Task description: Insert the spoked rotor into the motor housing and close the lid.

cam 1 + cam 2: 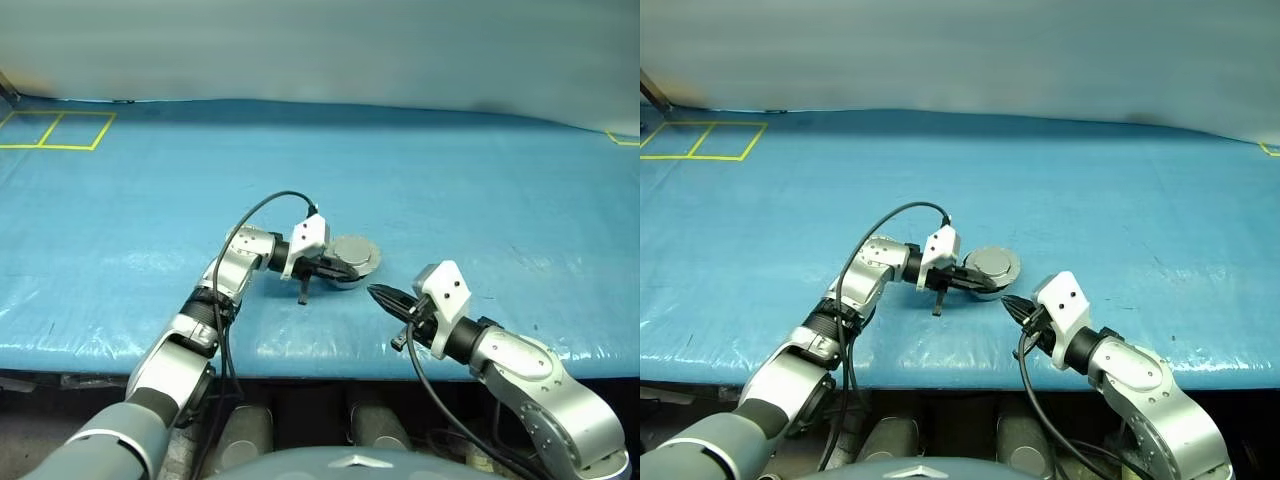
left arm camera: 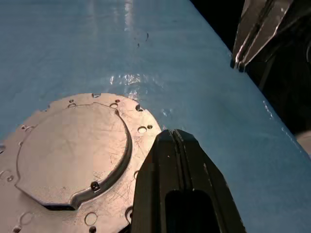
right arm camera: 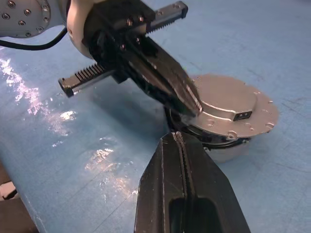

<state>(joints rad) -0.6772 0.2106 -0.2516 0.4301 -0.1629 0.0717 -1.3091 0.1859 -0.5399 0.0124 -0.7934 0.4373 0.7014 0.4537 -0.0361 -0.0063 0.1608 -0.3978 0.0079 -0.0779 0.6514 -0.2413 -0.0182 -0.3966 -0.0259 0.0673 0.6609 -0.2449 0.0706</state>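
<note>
The lid lies closed, plain silver back up, on top of the motor housing, whose pale wall shows just beneath the lid's rim in the right wrist view. The stacked pair sits on the blue-covered bench, near its front edge and roughly midway across it. The lid's back carries a raised central plate with small holes dotted around its flange. The spoked rotor cannot be made out in these pictures; whether it sits inside the covered housing cannot be told.

The left hand reaches in from the robot's left, its two black fingers pressed together with nothing between them. Their tips lie over the near edge of the lid, close above its silver surface; whether they actually touch it cannot be told. In the left wrist view, the joined fingers overlap the lid's flange.

The right hand hovers over the bench on the robot's right of the housing, near it but apart, pointing toward it. Its fingers are also shut tight on nothing.

Yellow tape lines mark rectangles at the bench's far left corner.
</note>
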